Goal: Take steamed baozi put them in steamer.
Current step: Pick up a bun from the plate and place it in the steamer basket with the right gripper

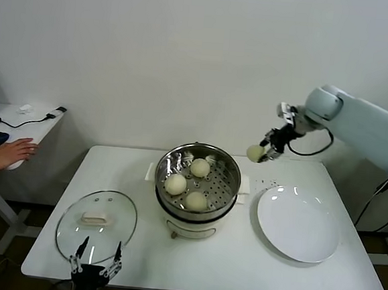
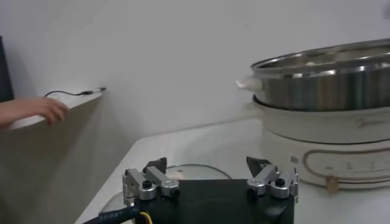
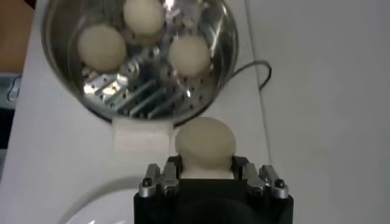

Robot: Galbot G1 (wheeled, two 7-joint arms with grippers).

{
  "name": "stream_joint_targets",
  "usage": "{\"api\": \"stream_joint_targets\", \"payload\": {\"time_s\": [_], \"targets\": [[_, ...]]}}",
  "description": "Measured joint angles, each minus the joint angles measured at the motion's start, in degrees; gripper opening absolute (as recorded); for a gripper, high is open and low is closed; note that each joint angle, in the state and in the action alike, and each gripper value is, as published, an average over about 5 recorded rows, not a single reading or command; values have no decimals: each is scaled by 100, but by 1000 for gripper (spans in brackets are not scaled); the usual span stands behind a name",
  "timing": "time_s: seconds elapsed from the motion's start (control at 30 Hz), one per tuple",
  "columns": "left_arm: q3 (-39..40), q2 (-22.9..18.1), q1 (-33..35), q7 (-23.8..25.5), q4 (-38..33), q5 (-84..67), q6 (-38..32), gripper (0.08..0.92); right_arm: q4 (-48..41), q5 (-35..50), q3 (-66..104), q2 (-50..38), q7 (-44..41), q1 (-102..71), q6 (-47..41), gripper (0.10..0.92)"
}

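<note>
left gripper (image 1: 95,267) low by glass lid (image 1: 96,226); right gripper (image 1: 263,152) clutching baozi (image 1: 254,153)

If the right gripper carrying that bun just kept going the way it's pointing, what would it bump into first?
Judging by the right wrist view, the right gripper, shut on a baozi, points down toward the steamer's near rim and white side handle. It would probably meet those first, though depth is unclear.

Even, bright overhead light leaves soft shadows; glare streaks the steamer (image 1: 198,179) rim and white plate (image 1: 299,224), right-wrist close-up slightly blurred.
</note>
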Motion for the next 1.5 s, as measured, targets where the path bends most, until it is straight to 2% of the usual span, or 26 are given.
{"api": "stream_joint_targets", "payload": {"time_s": [0.4, 1.03, 1.13, 1.4, 1.5], "targets": [[123, 98, -32, 59, 19, 1, -38, 823, 221, 1025, -1356, 1218, 356, 666, -352, 552], [83, 221, -168, 116, 118, -95, 6, 823, 250, 1174, -2005, 1894, 834, 183, -585, 553], [87, 222, -178, 117, 139, -99, 0, 823, 245, 1151, -2019, 1917, 864, 119, -597, 594], [92, 222, -200, 118, 147, -99, 2, 823, 258, 1135, -1976, 1907, 928, 30, -618, 799], [95, 222, -198, 118, 147, -94, 2, 823, 285, 1135, -1924, 1873, 928, 34, -613, 819]]}}
